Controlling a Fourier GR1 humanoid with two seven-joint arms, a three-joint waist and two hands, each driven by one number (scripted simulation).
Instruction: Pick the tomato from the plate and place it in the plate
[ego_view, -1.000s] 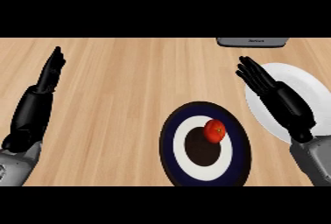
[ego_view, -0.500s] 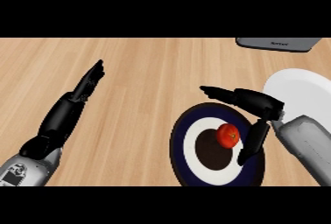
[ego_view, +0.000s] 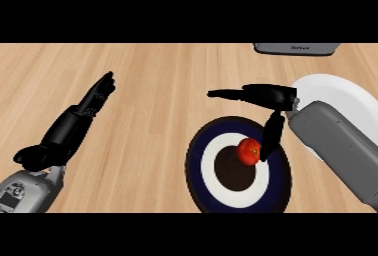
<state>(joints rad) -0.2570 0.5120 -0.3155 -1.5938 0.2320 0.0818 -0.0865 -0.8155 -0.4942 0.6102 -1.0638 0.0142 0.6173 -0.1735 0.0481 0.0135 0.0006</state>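
One tomato (ego_view: 249, 151) lies on the dark plate (ego_view: 204, 150) at lower centre-right of the frame, on the right part of the plate's white ring, beside its dark middle. There are two plates: this dark one with the white ring, and one plain white plate (ego_view: 336, 95) at the right edge, partly hidden by the grey forearm. Both sit on the wooden worktop (ego_view: 162, 80).

Two robot hands show. The right robot hand (ego_view: 269, 97) is above the dark plate's upper right: its fingers are spread apart, some reaching left over the worktop, another pointing down and touching the tomato's right side. It is not closed round the tomato. The left robot hand (ego_view: 97, 95) is at middle left of the frame, fingers straight and together, pointing to the upper right, holding nothing.

One grey object (ego_view: 295, 48) shows at the upper right edge, cut off.
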